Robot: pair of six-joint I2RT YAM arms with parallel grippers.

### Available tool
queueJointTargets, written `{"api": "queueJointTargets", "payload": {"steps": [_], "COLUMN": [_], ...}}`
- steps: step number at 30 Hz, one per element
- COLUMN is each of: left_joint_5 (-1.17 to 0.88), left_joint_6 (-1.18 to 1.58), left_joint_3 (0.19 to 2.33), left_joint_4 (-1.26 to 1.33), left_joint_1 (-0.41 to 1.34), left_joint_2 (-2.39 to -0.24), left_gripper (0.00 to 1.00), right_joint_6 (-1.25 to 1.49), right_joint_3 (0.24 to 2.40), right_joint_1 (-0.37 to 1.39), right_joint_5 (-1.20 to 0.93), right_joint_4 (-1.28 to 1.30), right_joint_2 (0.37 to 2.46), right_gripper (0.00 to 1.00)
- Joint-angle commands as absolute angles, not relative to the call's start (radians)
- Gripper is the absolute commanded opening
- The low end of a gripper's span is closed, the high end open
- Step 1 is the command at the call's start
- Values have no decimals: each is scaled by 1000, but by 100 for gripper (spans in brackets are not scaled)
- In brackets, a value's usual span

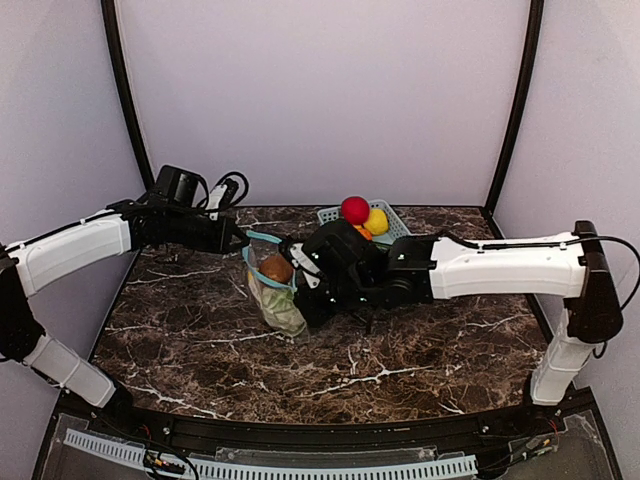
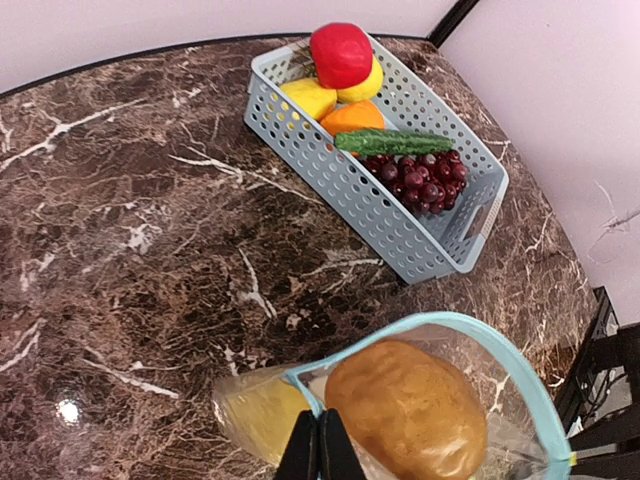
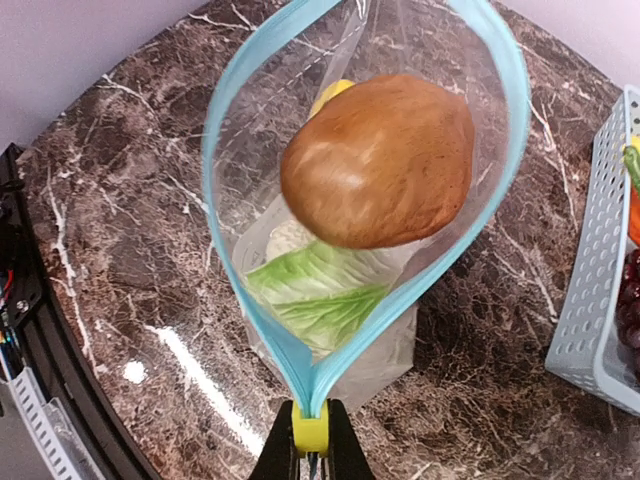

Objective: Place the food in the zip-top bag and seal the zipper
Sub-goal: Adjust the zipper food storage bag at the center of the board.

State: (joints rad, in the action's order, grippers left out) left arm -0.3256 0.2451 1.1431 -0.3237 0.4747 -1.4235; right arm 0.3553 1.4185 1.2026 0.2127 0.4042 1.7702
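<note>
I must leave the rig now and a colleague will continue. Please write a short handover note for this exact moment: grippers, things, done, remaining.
Grippers: left gripper shut on the zipper; right gripper shut on the yellow slider at the zipper's end.
Things: the zip-top bag is held with its mouth wide open. The cauliflower and a yellow piece are inside; a brown potato-like piece sits high in the mouth.
Done: food is in the bag.
Left: probably let the brown piece settle lower, then close the zipper fully.
</note>
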Motion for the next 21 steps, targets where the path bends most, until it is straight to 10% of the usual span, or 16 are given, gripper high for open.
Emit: {"api": "queueJointTargets", "payload": {"steps": [1,18,21], "left_joint_5": [-318,-437,-463], "left_joint_6": [266,317,326], "left_joint_3": [1119,1095,1099], "left_joint_4": [-298,-244,-241], "left_joint_1": [419,413,413], "left_joint_2": [-1336,-1412,-1439], "left_gripper": [1,1,1], "right_joint_6": [284,349,356], "right_joint_3": [1482,1513,1520], "right_joint_1": [1165,1131,1120], "right_joint_5": [94,34,35], "right_joint_4": [474,602,602], "right_joint_2": [1652,1770,1765], "right_gripper": [0,0,25]}}
